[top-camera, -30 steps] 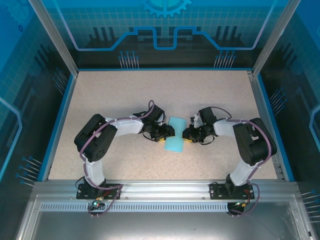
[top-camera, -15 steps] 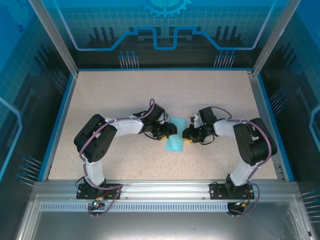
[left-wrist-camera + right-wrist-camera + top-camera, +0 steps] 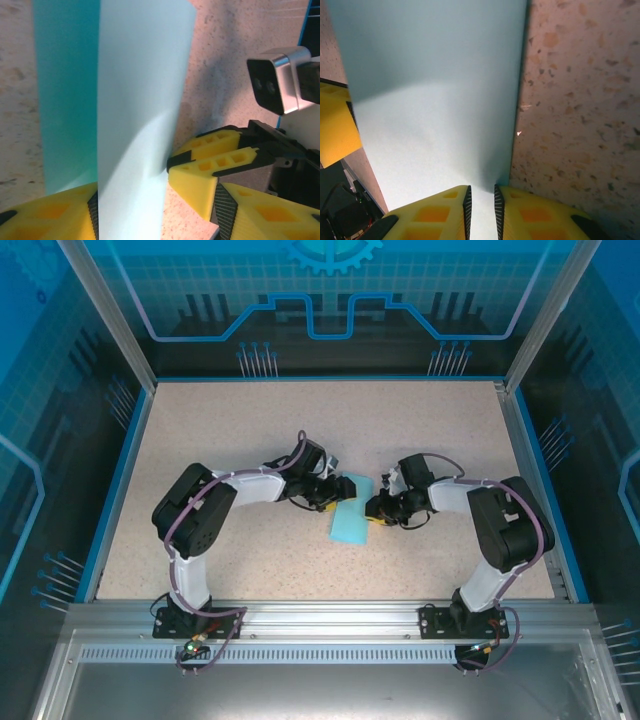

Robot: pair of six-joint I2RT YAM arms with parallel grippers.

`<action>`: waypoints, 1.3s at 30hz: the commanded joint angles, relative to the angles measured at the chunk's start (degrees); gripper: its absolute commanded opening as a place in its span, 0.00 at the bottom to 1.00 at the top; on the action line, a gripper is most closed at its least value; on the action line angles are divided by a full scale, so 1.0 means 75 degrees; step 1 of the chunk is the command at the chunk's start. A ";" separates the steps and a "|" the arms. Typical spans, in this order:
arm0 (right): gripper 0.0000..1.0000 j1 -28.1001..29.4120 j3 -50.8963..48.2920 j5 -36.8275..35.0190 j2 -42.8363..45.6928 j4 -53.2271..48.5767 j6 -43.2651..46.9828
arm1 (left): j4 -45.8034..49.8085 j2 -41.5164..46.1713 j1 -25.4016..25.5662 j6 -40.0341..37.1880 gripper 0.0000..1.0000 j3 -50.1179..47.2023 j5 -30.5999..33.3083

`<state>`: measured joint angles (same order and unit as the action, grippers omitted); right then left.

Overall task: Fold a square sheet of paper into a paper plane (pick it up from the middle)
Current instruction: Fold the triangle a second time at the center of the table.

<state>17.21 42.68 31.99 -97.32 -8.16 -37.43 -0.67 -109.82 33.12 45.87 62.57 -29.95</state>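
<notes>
1. The square sheet of paper (image 3: 350,513), creased into a narrow oblong, is lying on the speckled table (image 3: 230,430) between the two grippers. Its long axis is running slantwise across the line joining them.

2. Left gripper (image 3: 157,192): the yellow fingers (image 3: 55,215) are standing spread apart and are not clamping anything. A pale panel of the sheet is passing through the gap. It is sitting close against the inner pad of the finger at the left of the wrist view and staying well clear of the opposite finger. A darker turquoise layer is showing ahead of that left-hand finger.

3. Right gripper (image 3: 480,197): the fingers are standing slightly apart, leaving a narrow gap, and are not clamping the near edge of the sheet. The paper is spreading ahead of the fingertips and off to one side. Bare table is showing ahead of the other finger.

4. In the left wrist view, the right gripper's tips are meeting the sheet's edge inside the left gripper's gap, near its free finger. The right wrist camera housing (image 3: 277,82) is sitting above them.
</notes>
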 commanded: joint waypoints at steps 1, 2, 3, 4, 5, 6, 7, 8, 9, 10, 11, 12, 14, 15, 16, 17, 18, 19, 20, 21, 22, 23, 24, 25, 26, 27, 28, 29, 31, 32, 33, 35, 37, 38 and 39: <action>0.26 -0.0087 -0.0054 0.0099 0.0372 -0.0229 0.0137 | -0.0419 0.0071 0.0023 0.0335 0.58 -0.0233 -0.0491; 0.27 -0.0071 -0.0042 0.0068 0.0474 -0.0255 0.0167 | -0.0569 0.0130 0.0019 0.0435 0.58 -0.0373 -0.0529; 0.29 -0.0066 -0.0065 0.0036 0.0641 -0.0250 0.0200 | -0.0709 0.0196 0.0021 0.0578 0.57 -0.0514 -0.0556; 0.30 -0.0037 -0.0099 0.0036 0.0816 -0.0214 0.0236 | -0.0807 0.0244 0.0025 0.0683 0.55 -0.0617 -0.0563; 0.32 -0.0031 -0.0173 0.0008 0.0999 -0.0191 0.0265 | -0.0864 0.0253 0.0034 0.0753 0.54 -0.0673 -0.0564; 0.34 -0.0010 -0.0248 -0.0101 0.1219 -0.0200 0.0308 | -0.0882 0.0213 0.0045 0.0841 0.52 -0.0678 -0.0615; 0.35 0.0033 -0.0322 -0.0223 0.1450 -0.0257 0.0390 | -0.0906 0.0158 0.0065 0.0895 0.51 -0.0672 -0.0702; 0.36 0.0079 -0.0376 -0.0347 0.1678 -0.0308 0.0476 | -0.0952 0.0116 0.0084 0.0925 0.50 -0.0655 -0.0775; 0.38 0.0153 -0.0459 -0.0543 0.1949 -0.0368 0.0573 | -0.1023 0.0089 0.0106 0.0990 0.49 -0.0660 -0.0842; 0.41 0.0276 -0.0560 -0.0800 0.2231 -0.0441 0.0626 | -0.1077 0.0085 0.0142 0.1065 0.47 -0.0677 -0.0836; 0.45 0.0397 -0.0638 -0.1011 0.2472 -0.0492 0.0687 | -0.1122 0.0099 0.0172 0.1109 0.47 -0.0699 -0.0806; 0.48 0.0592 -0.0743 -0.1246 0.2759 -0.0537 0.0776 | -0.1148 0.0128 0.0199 0.1155 0.47 -0.0720 -0.0789; 0.51 0.1035 -0.0895 -0.1864 0.3235 -0.0700 0.0915 | -0.1156 0.0187 0.0212 0.1227 0.45 -0.0737 -0.0748; 0.53 0.1301 -0.0965 -0.2152 0.3466 -0.0766 0.0969 | -0.1144 0.0222 0.0218 0.1234 0.44 -0.0748 -0.0729; 0.56 0.1553 -0.1049 -0.2381 0.3663 -0.0768 0.1018 | -0.1133 0.0249 0.0214 0.1244 0.44 -0.0751 -0.0717; 0.58 0.1783 -0.1093 -0.2696 0.3827 -0.0808 0.1040 | -0.1101 0.0269 0.0216 0.1243 0.44 -0.0766 -0.0678; 0.59 0.2111 -0.1133 -0.3116 0.4010 -0.0892 0.1073 | -0.1038 0.0286 0.0219 0.1233 0.43 -0.0772 -0.0617; 0.61 0.2441 -0.1195 -0.3519 0.4182 -0.0921 0.1127 | -0.1013 0.0284 0.0222 0.1253 0.42 -0.0782 -0.0578; 0.62 0.2725 -0.1240 -0.3835 0.4311 -0.0922 0.1185 | -0.1021 0.0286 0.0213 0.1280 0.41 -0.0783 -0.0566; 0.64 0.3034 -0.1288 -0.4215 0.4452 -0.0926 0.1205 | -0.1041 0.0287 0.0223 0.1321 0.40 -0.0795 -0.0567; 0.65 0.3358 -0.1327 -0.4548 0.4568 -0.0914 0.1223 | -0.1068 0.0286 0.0214 0.1353 0.40 -0.0805 -0.0570; 0.65 0.3627 -0.1331 -0.4889 0.4622 -0.0915 0.1257 | -0.1072 0.0281 0.0215 0.1370 0.39 -0.0807 -0.0576; 0.67 0.3965 -0.1285 -0.5298 0.4644 -0.0969 0.1280 | -0.1071 0.0287 0.0222 0.1368 0.39 -0.0807 -0.0579; 0.68 0.4273 -0.1213 -0.5642 0.4606 -0.1030 0.1323 | -0.1072 0.0287 0.0224 0.1389 0.37 -0.0797 -0.0585; 0.68 0.4496 -0.1153 -0.5880 0.4529 -0.1035 0.1383 | -0.1074 0.0287 0.0220 0.1395 0.37 -0.0795 -0.0577; 0.69 0.4716 -0.1051 -0.6093 0.4387 -0.1051 0.1425 | -0.1058 0.0288 0.0218 0.1414 0.36 -0.0795 -0.0577; 0.69 0.4905 -0.0946 -0.6290 0.4218 -0.1084 0.1459 | -0.1053 0.0308 0.0228 0.1420 0.35 -0.0795 -0.0585; 0.70 0.5094 -0.0793 -0.6561 0.3988 -0.1141 0.1471 | -0.1032 0.0322 0.0235 0.1426 0.34 -0.0801 -0.0588; 0.70 0.5411 -0.0470 -0.6879 0.3493 -0.1257 0.1571 | -0.1001 0.0346 0.0230 0.1437 0.34 -0.0773 -0.0585; 0.70 0.5566 -0.0248 -0.7010 0.3227 -0.1308 0.1623 | -0.0992 0.0340 0.0234 0.1448 0.34 -0.0772 -0.0579; 0.71 0.5700 -0.0049 -0.7210 0.2949 -0.1396 0.1617 | -0.0951 0.0352 0.0238 0.1443 0.33 -0.0749 -0.0580; 0.71 0.5888 0.0248 -0.7590 0.2489 -0.1507 0.1596 | -0.0909 0.0340 0.0237 0.1435 0.34 -0.0726 -0.0576; 0.71 0.5966 0.0539 -0.7916 0.2006 -0.1659 0.1521 | -0.0874 0.0357 0.0237 0.1419 0.34 -0.0703 -0.0573; 0.70 0.5989 0.0637 -0.7960 0.1787 -0.1654 0.1533 | -0.0860 0.0357 0.0237 0.1408 0.34 -0.0692 -0.0565; 0.68 0.6015 0.0744 -0.8082 0.1566 -0.1702 0.1485 | -0.0878 0.0358 0.0242 0.1412 0.34 -0.0679 -0.0567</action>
<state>61.36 45.63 -22.48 -82.21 -18.13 -26.35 -8.38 -109.21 34.68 55.59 57.36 -33.93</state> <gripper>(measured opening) 0.696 0.337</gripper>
